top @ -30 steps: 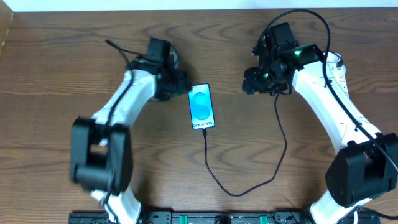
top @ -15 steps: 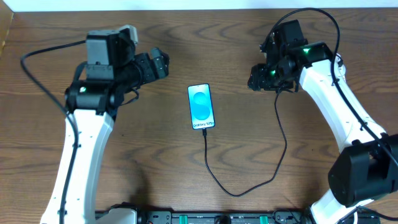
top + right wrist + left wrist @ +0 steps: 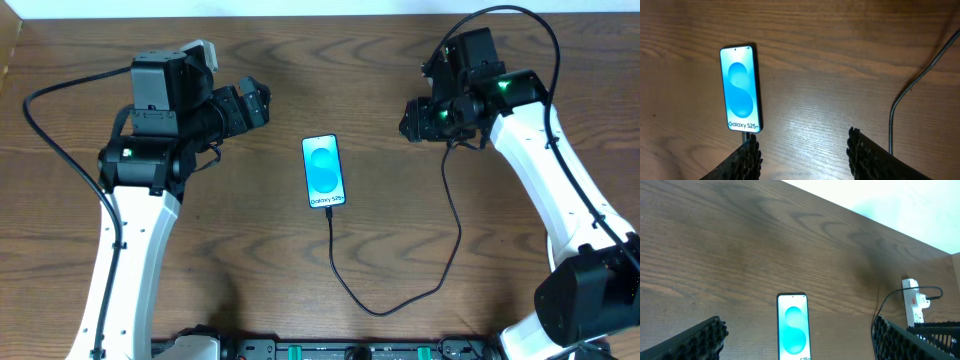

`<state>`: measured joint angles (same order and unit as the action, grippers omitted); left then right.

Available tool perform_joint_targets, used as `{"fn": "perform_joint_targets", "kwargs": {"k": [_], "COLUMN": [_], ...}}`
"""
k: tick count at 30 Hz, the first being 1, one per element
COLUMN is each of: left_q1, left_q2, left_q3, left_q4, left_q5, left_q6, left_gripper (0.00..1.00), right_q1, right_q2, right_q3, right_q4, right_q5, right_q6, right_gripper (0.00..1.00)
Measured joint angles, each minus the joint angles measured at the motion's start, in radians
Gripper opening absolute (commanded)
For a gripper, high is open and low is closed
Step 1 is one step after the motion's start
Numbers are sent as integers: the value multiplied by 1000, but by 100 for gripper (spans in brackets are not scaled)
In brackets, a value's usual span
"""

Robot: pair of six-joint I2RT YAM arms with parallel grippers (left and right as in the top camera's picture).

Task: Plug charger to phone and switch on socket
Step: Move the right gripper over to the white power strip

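Note:
The phone (image 3: 323,172) lies screen-up at the table's middle, its blue screen lit; it also shows in the left wrist view (image 3: 792,332) and the right wrist view (image 3: 741,89). The charger's black cable (image 3: 458,222) runs from the phone's bottom edge in a loop toward the right arm; its tip sits at the phone's port (image 3: 745,134). The white socket (image 3: 910,302) lies at the far right with a white plug in it; the right arm hides it overhead. My left gripper (image 3: 262,103) is open, left of the phone. My right gripper (image 3: 408,122) is open, right of it.
The wooden table's far edge (image 3: 860,212) meets a white wall. The cable's loop (image 3: 380,312) reaches close to the table's front edge, by the dark rail there (image 3: 330,350).
My left arm has pulled back from the phone's left edge and swung leftward. My right arm has shifted slightly right. Phone and cable have not moved.

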<state>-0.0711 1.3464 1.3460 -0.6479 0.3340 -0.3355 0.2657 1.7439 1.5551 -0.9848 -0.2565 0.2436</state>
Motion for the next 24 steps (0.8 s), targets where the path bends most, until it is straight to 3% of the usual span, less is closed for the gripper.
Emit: {"fn": "perform_joint_targets", "kwargs": {"k": [15,24], "left_q1": [0,0], "left_q2": [0,0], "left_q3": [0,0], "left_q4": [0,0], "left_q5": [0,0], "left_q6": [0,0], "left_gripper": [95,95], "right_q1": [0,-2], "right_q2": [0,0], "right_q3": [0,0], "right_q4": [-11,-2], "right_q5": [-5,-11], "right_q6": [-14,8], "right_gripper": [56,42]}}
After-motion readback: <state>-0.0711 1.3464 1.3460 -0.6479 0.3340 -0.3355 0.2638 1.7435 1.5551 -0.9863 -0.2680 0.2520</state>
